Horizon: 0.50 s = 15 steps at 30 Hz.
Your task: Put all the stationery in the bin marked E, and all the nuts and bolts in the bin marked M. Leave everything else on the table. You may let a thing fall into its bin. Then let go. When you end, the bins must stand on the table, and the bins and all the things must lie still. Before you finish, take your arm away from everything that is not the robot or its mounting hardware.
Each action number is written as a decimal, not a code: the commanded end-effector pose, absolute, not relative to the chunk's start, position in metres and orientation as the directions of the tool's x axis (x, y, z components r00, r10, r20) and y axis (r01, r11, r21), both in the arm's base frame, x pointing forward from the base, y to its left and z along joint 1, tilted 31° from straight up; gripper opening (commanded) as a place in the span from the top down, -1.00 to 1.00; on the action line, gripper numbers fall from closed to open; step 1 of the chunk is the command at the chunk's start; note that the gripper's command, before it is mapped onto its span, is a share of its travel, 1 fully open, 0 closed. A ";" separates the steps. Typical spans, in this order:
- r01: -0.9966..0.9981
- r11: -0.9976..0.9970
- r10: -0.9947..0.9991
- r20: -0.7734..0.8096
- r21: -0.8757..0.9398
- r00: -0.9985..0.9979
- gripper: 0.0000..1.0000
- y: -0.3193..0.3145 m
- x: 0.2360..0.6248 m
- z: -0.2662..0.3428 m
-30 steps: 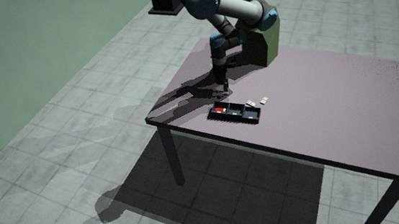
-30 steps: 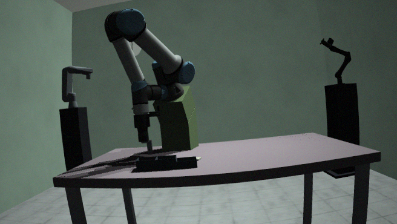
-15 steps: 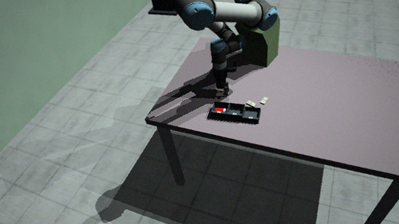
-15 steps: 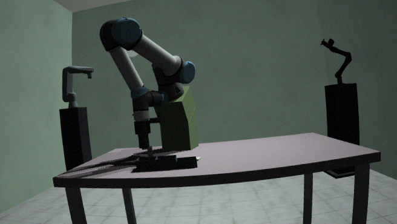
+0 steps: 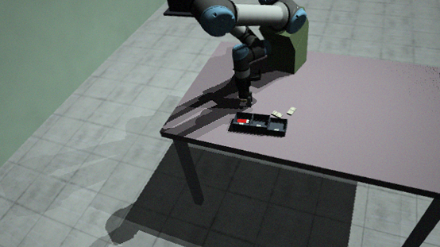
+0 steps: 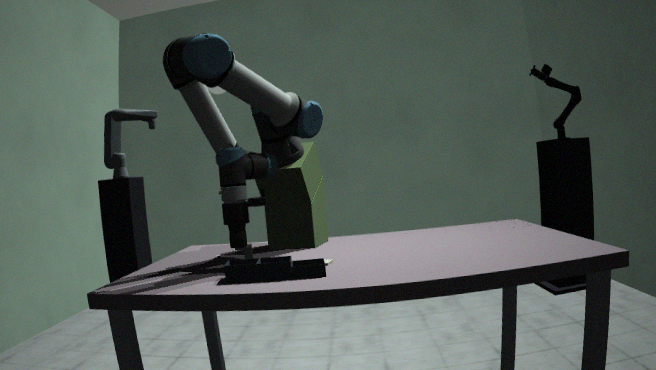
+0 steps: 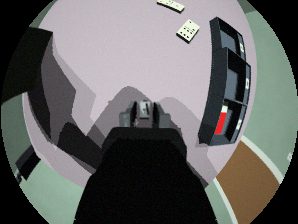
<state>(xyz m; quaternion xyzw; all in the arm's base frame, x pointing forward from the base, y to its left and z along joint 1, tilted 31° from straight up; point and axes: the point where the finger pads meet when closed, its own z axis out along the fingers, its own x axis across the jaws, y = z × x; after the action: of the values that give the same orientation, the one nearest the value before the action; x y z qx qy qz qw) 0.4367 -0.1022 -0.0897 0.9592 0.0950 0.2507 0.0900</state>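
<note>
My gripper [image 5: 246, 101] points straight down, low over the table, just behind the left end of a black tray of three bins [image 5: 258, 123]. Its fingers stand partly open. In the wrist view a small grey thing [image 7: 141, 111] shows between the fingertips; I cannot tell what it is or whether the fingers touch it. The left bin holds a red item [image 5: 242, 121], also seen in the wrist view [image 7: 221, 123]. The middle and right bins look empty. The bin letters are too small to read.
Two cream domino-like tiles [image 5: 276, 113] [image 5: 291, 110] lie on the table just behind the tray; they also show in the wrist view [image 7: 188, 28] [image 7: 170, 4]. A green block [image 5: 293, 49] stands at the table's back edge behind the arm. The table's left edge is close.
</note>
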 end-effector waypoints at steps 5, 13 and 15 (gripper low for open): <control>0.137 -0.966 0.228 0.464 0.221 0.856 0.36 -0.102 0.437 -0.089; 0.137 -0.966 0.228 0.464 0.221 0.856 0.36 -0.102 0.437 -0.089; 0.137 -0.966 0.228 0.464 0.221 0.856 0.36 -0.102 0.437 -0.089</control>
<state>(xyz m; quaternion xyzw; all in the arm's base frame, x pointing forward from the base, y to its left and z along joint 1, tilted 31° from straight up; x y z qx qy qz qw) 0.4367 -0.1022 -0.0897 0.9592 0.0950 0.2507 0.0900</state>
